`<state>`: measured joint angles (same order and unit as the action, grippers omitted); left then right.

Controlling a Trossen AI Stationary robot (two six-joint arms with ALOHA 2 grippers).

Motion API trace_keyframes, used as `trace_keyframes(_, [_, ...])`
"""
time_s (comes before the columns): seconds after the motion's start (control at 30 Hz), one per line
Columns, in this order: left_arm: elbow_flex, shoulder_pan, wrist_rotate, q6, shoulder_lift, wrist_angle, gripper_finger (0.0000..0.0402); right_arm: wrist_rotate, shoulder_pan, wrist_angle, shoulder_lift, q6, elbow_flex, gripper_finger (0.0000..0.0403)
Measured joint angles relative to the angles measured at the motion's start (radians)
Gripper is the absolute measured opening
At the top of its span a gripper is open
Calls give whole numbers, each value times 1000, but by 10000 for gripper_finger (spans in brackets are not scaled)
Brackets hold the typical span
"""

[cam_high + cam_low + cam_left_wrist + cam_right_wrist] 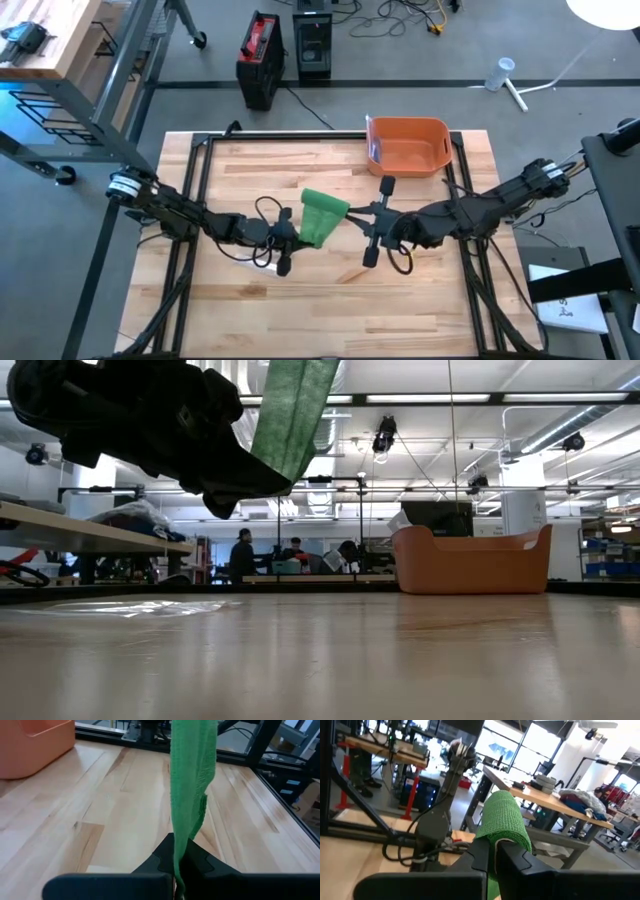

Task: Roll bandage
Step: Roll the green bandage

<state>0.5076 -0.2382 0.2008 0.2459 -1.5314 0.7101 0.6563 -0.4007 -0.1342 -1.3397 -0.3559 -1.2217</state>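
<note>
Bandage (322,217), a green strip of gauzy cloth, hung in the air above the middle of the wooden surface (330,300), stretched between the two arms. From overhead it showed as a broad green patch with the left tool (288,233) at its one end and the right tool (360,214) at its other, and the orange bin (408,146) stood beyond the bandage, at the far edge of the surface. Only the left wrist camera showed the grip plainly: the left tool (176,870) was pinched narrow on the bandage (191,790), whose strip ran taut away from the fingertips, its edge frayed partway along. The right wrist camera showed the other end: the cloth (506,822) lay wrapped over the closed right tool (492,857) like a rounded hood, held there, with the left arm (437,820) visible past the bandage. The table-height camera alone showed that the bandage (292,415) was clear of the surface (320,660), passing down beside a dark arm (140,420), with the bin (470,560) resting on the wood farther back than the bandage and several people (290,555) seated in the room well behind it.
</note>
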Motion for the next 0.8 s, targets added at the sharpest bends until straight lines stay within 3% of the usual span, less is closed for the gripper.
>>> trace_keyframes(0.27, [0, -4, -1, 33, -3, 28, 0, 2, 0, -18, 18, -76, 0, 9])
trace_keyframes(0.43, [9, -37, -86, 34, 22, 78, 0, 69, 0, 4, 12, -155, 17, 9])
trace_keyframes(0.57, [21, -84, -118, 34, 68, 79, 0, 136, 6, 3, 15, -191, 66, 9])
trace_keyframes(0.8, [24, -165, -121, 10, 192, 80, 0, 157, 7, -6, 67, -157, 178, 9])
